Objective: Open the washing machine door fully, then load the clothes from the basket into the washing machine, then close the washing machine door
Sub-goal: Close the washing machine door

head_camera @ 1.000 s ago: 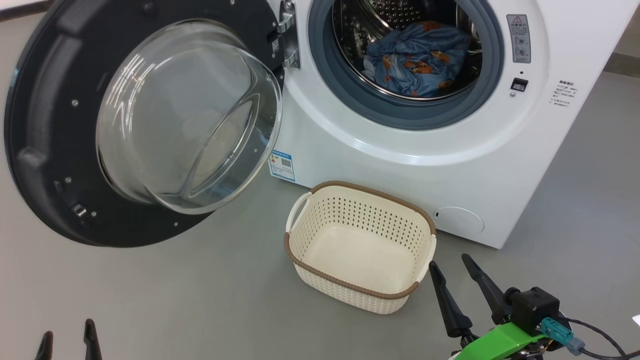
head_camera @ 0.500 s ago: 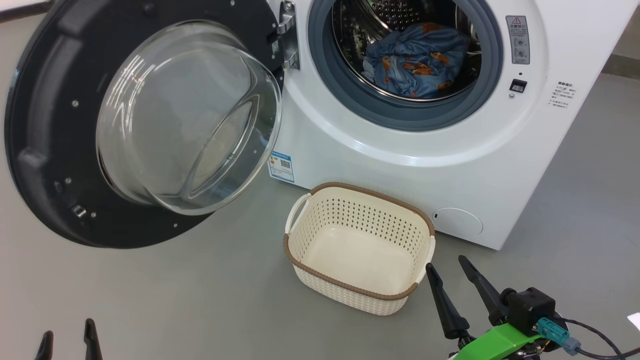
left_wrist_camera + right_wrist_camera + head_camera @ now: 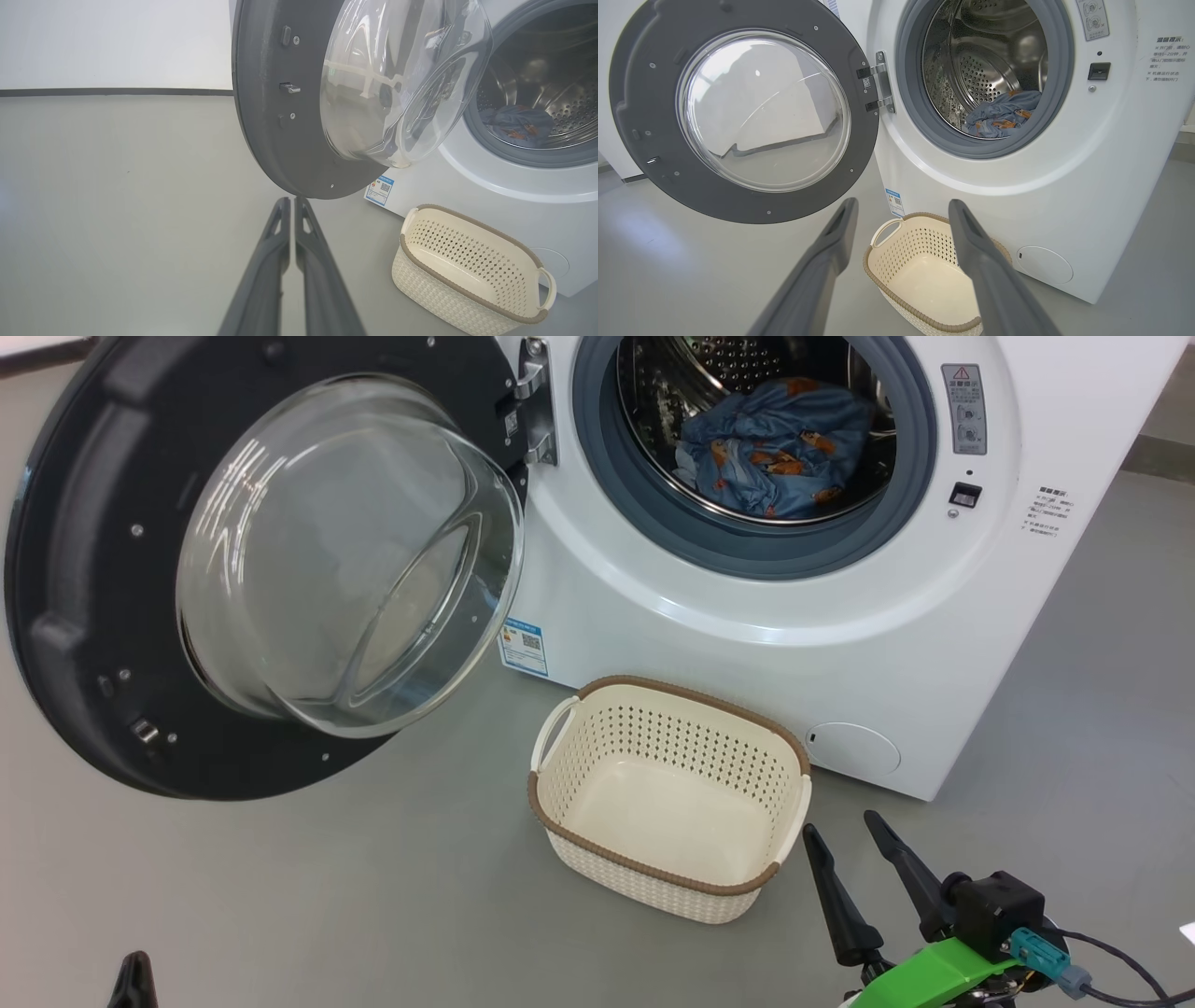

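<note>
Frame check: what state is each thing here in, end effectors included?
washing machine door: swung wide open.
clothes: lying inside the drum.
basket: upright on the floor, empty.
left end effector: shut, holding nothing.
right end effector: open, holding nothing.

Floor, grey and smooth: two items standing on it, one scrap.
You have the floor [image 3: 280, 896] carrying item one, the washing machine [image 3: 747, 653], a white boxy front-loader standing upright at the far side. Item two is the basket [image 3: 653, 889], cream with a brown rim, upright just in front of the machine's lower panel; you cannot tell whether they touch. A small white scrap [image 3: 1187, 933] lies at the right edge.
</note>
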